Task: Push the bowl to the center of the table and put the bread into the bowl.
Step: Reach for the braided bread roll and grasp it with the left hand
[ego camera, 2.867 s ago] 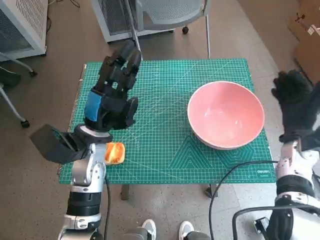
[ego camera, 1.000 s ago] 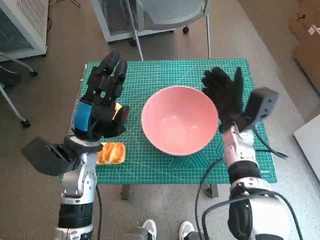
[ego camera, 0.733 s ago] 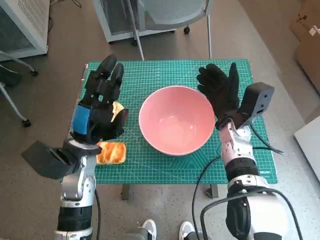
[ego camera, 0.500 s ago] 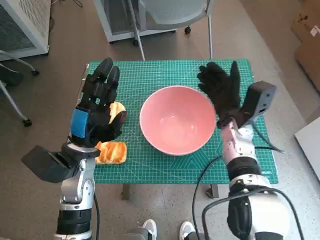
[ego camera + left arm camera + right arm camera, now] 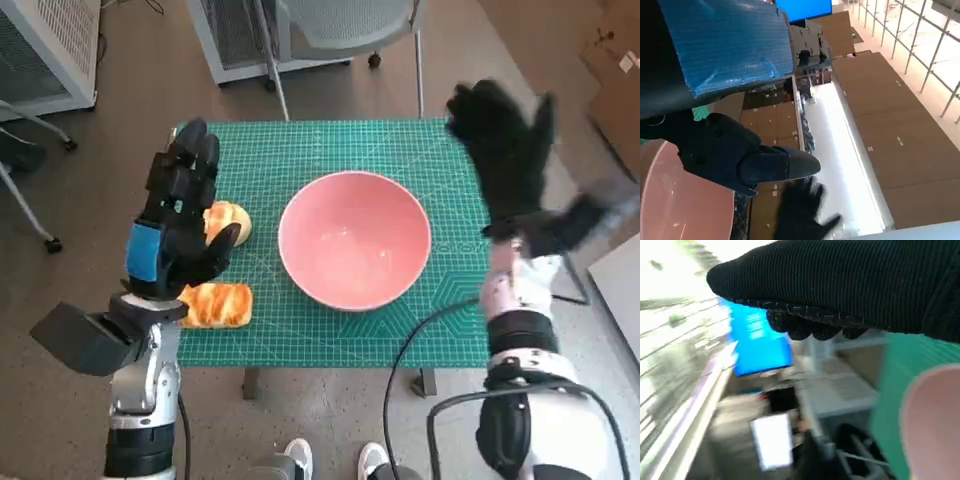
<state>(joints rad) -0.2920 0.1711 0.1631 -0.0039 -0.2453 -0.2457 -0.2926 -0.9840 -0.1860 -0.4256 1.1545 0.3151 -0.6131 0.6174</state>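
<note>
Since 0.5 s ago the right hand (image 5: 507,150) is seen lifted away from the bowl (image 5: 355,253), open and empty, while the left hand (image 5: 178,222), fingers spread and holding nothing, is hung over the bread (image 5: 216,304). With the bowl judged about central on the table (image 5: 340,140), the bread should be gripped around its middle before it is carried across.

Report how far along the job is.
Done: the pink bowl sits about mid-table. In hand: nothing; the left hand hovers open over the two bread pieces, and the right hand is raised, open. Left: grasping bread and putting it in the empty bowl.
</note>
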